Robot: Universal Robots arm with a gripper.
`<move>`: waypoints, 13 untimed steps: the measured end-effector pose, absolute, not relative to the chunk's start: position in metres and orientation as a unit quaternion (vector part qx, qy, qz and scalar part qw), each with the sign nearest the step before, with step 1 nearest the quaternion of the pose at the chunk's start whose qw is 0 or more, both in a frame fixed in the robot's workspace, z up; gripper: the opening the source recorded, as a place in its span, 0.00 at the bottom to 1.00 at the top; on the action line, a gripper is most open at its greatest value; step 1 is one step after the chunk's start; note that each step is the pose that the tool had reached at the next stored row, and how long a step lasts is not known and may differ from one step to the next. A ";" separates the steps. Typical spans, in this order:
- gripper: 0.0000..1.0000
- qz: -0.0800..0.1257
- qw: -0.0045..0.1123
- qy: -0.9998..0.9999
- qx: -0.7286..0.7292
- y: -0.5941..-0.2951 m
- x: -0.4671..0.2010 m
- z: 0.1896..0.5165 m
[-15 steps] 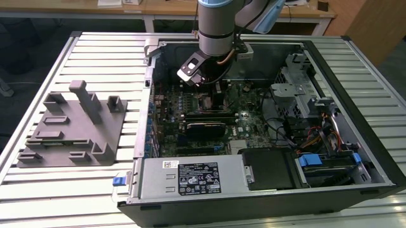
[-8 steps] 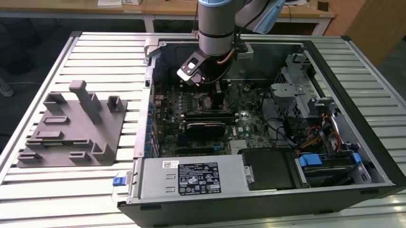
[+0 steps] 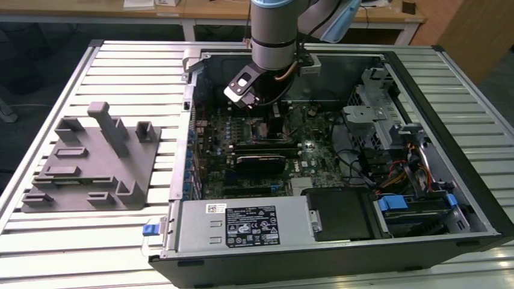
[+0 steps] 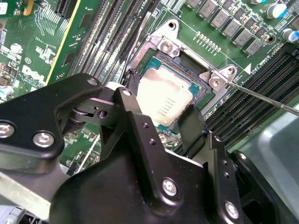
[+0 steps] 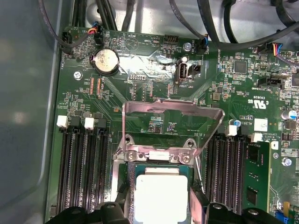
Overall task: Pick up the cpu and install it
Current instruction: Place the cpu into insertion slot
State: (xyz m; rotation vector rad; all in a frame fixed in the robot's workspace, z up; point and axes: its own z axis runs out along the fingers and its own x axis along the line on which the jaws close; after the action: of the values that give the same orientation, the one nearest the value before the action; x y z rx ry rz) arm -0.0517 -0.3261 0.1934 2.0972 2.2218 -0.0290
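black gripper straddles small silver-grey square cpu lying in the socket, metal load plate raised to admit it; clamped or released: cannot tell.

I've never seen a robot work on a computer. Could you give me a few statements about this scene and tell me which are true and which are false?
1. The small flat square silver-grey chip is at the socket on the green circuit board. True.
2. The socket's shiny metal hold-down frame is shut over the chip. False: it stands swung up, clear of the chip.
3. The black end effector hangs over the grey plastic block with slots and posts. False: it is inside the open black computer case, right at the chip.
4. A round silver coin battery sits on the circuit board. True.
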 end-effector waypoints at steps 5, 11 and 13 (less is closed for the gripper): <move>0.60 -0.009 0.043 0.726 0.686 -0.326 -0.052 0.193; 0.54 -0.009 0.043 0.726 0.686 -0.326 -0.052 0.193; 0.54 -0.009 0.043 0.726 0.686 -0.326 -0.052 0.193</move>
State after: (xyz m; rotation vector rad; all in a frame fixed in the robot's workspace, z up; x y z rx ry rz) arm -0.0517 -0.3261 0.1934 2.0977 2.2218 -0.0284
